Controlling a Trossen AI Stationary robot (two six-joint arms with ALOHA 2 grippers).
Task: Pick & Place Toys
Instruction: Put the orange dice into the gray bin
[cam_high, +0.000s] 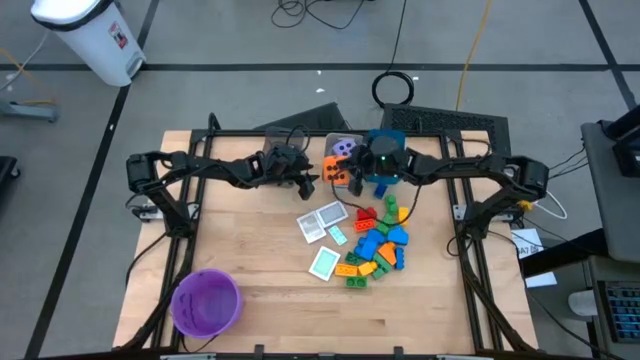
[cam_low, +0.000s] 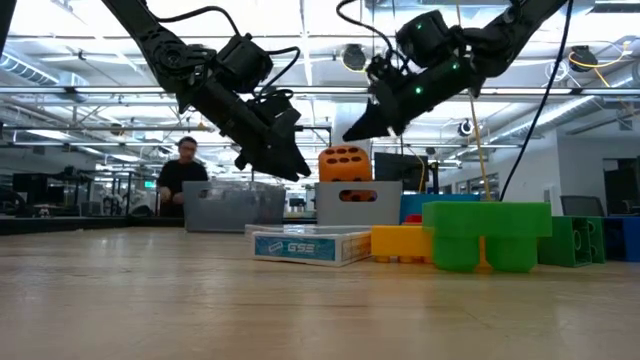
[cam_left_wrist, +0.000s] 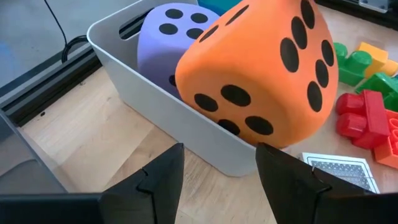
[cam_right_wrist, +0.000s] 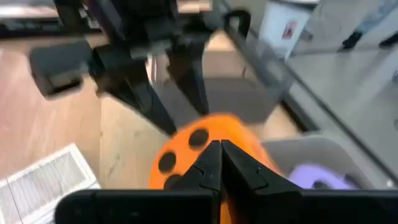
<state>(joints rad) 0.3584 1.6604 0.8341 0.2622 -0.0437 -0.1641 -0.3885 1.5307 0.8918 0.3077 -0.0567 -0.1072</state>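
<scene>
An orange die (cam_left_wrist: 261, 68) sits tilted in the grey bin (cam_left_wrist: 134, 68), its lower part over the bin's wall and its side against the purple die (cam_left_wrist: 161, 43). My left gripper (cam_left_wrist: 217, 180) stands open just outside that wall, touching nothing; in the low view my left gripper (cam_low: 298, 168) is beside the die. My right gripper (cam_low: 350, 133) hangs shut a little above the orange die (cam_low: 345, 163), clear of it. In the right wrist view my right gripper (cam_right_wrist: 221, 165) is shut and holds nothing. Cards (cam_high: 320, 222) and a heap of bricks (cam_high: 380, 245) lie on the table.
A purple bowl (cam_high: 205, 302) stands at the near left corner. In the low view a card box (cam_low: 310, 245), a yellow brick (cam_low: 400, 243) and a green brick (cam_low: 485, 235) lie in front of the bin. A second bin (cam_low: 235, 205) stands at the far left.
</scene>
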